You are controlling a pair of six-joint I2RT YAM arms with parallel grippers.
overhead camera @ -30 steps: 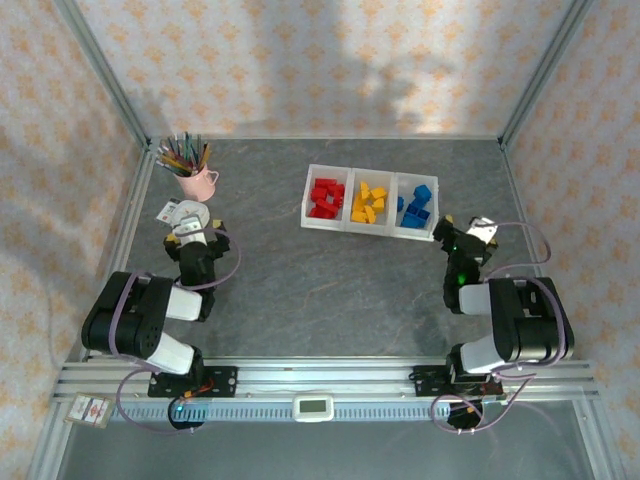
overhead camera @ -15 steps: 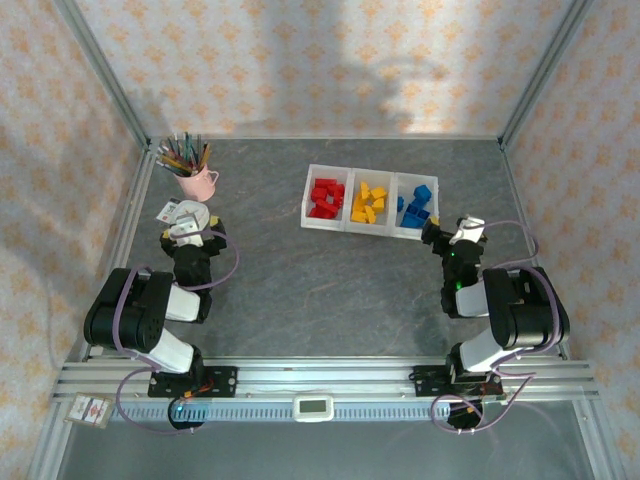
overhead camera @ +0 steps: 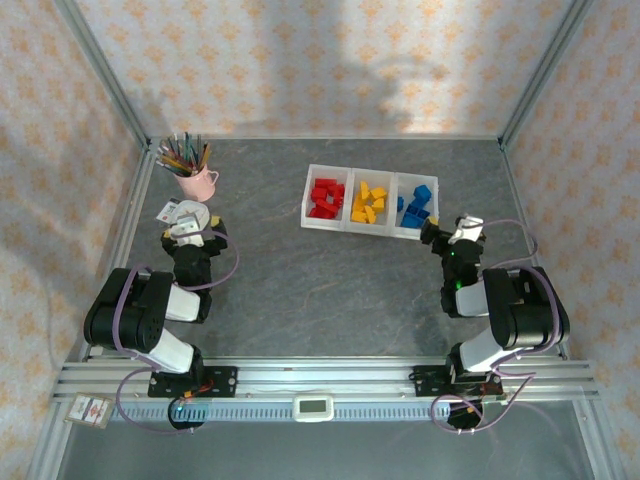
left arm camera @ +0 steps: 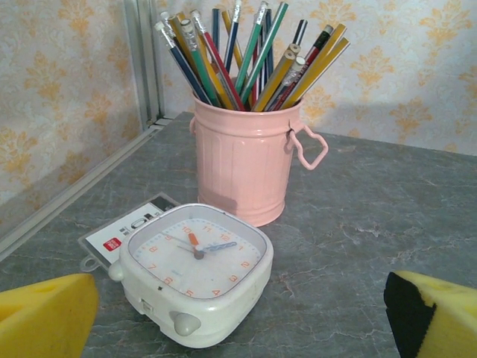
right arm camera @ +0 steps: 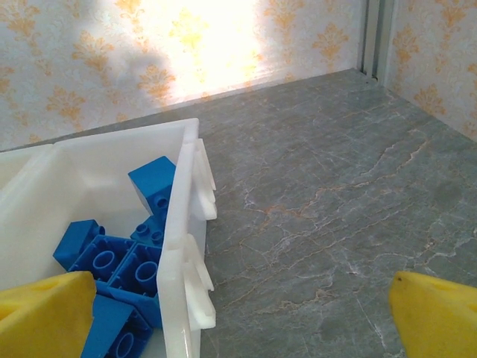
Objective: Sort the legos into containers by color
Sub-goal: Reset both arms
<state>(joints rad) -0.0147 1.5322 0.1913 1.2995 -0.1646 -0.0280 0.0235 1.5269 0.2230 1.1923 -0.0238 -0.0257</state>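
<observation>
Looking from the top camera, I see the containers at the far middle of the table. The legos lie inside them: red ones in the left bin, yellow ones in the middle bin, blue ones in the right bin. My right gripper has its jaws wide apart, with nothing between them, and it stands just beside the near right corner of the blue bin. My left gripper is also spread and empty. It faces a white clock, and behind the clock is a pink mug full of pencils.
</observation>
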